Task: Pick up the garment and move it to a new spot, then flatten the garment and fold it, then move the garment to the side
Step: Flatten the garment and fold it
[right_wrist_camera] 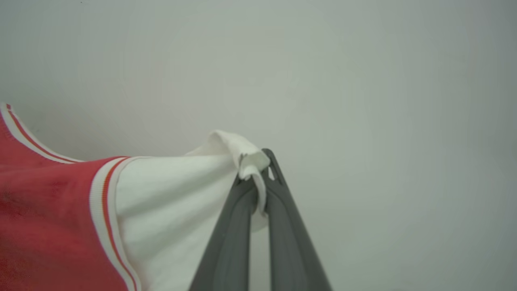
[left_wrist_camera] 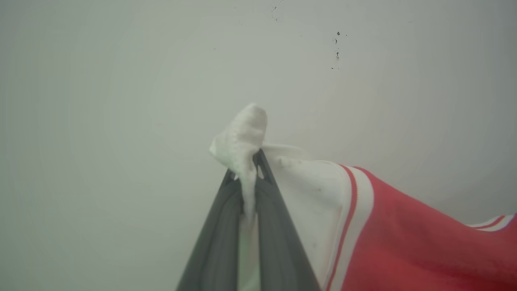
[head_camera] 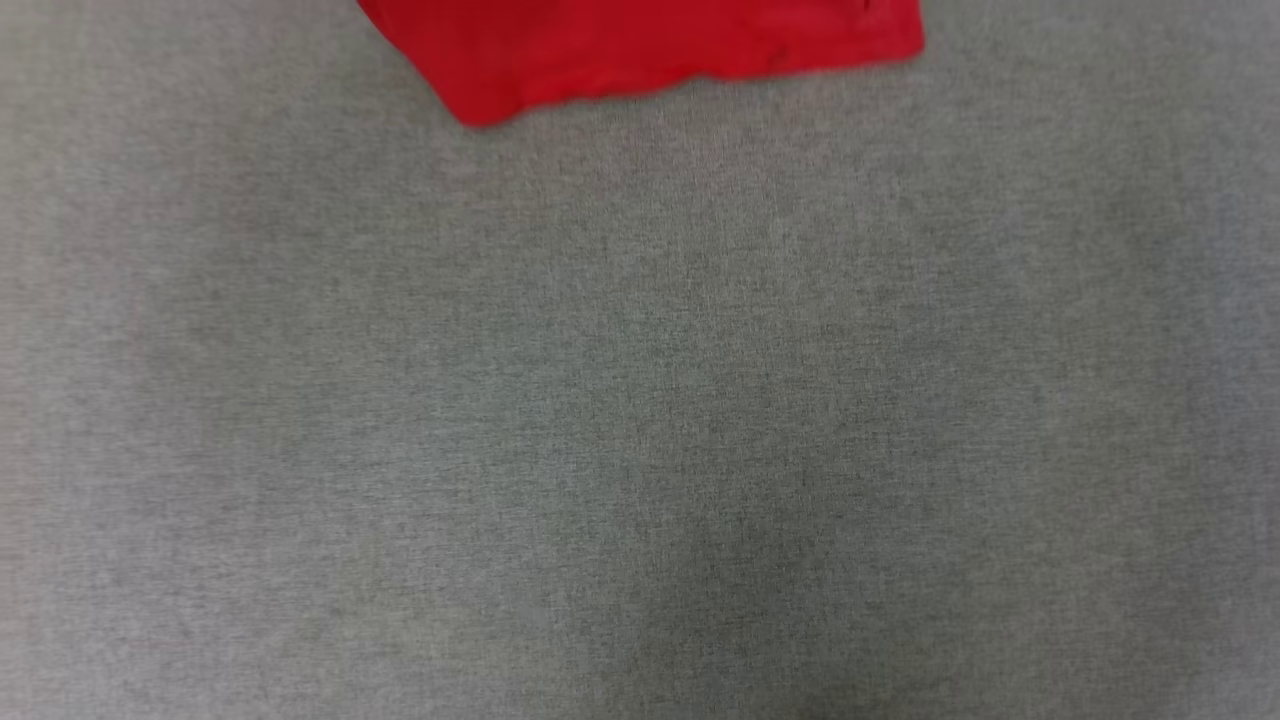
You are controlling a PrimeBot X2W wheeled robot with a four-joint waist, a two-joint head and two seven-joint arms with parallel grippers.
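Note:
The garment is a red shirt whose lower hem shows at the top of the head view, hanging over the grey cloth surface. In the left wrist view my left gripper is shut on a pinch of the garment's white sleeve fabric, which bunches above the dark fingers. In the right wrist view my right gripper is likewise shut on the white sleeve part of the garment, with the red body and striped trim trailing off to the left.
A plain pale wall lies behind both wrist views, with a few small dark specks on it. The grey cloth surface spreads across the whole head view below the garment.

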